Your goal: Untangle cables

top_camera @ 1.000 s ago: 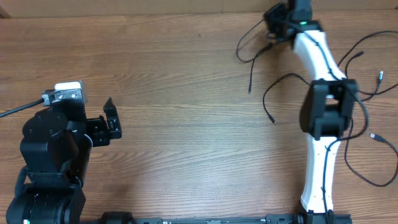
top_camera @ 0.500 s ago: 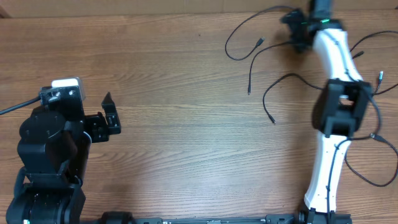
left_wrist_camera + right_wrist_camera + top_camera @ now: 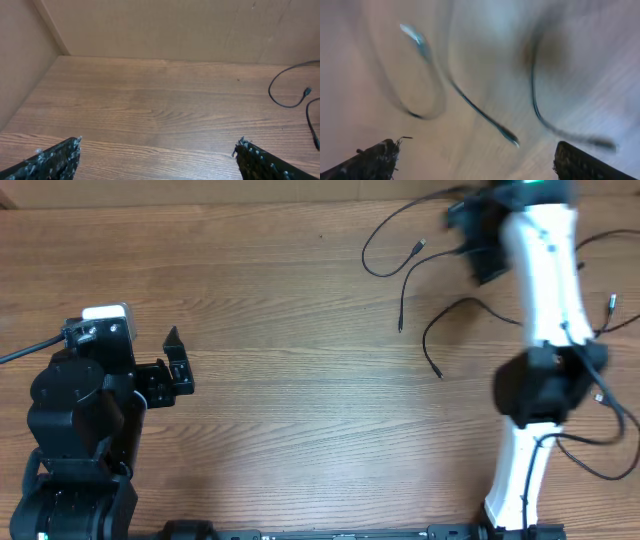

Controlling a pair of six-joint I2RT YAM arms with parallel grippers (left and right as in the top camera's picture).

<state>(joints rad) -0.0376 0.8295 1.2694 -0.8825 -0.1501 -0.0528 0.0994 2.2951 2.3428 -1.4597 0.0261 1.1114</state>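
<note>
Several thin black cables lie spread on the wooden table. One loop (image 3: 385, 242) with a small plug end sits at the back middle, and shows in the left wrist view as a cable loop (image 3: 280, 95). Two more cords (image 3: 402, 300) (image 3: 445, 315) trail below it. Further strands (image 3: 600, 465) lie to the right of the white arm. My right gripper (image 3: 478, 250) is motion-blurred above the back cords and open, with nothing between its fingers; its wrist view shows blurred cables (image 3: 485, 117) under the right gripper (image 3: 477, 152). My left gripper (image 3: 183, 366) (image 3: 157, 150) stands open, far from the cables.
A cardboard wall (image 3: 150, 25) runs along the table's back and left side. The right arm's white links and dark elbow (image 3: 540, 385) lie over the right-hand strands.
My right gripper has opened and let go of the cable it held. That cable now lies as a wider loop at the back middle. The right arm swung; the left arm stayed still.
</note>
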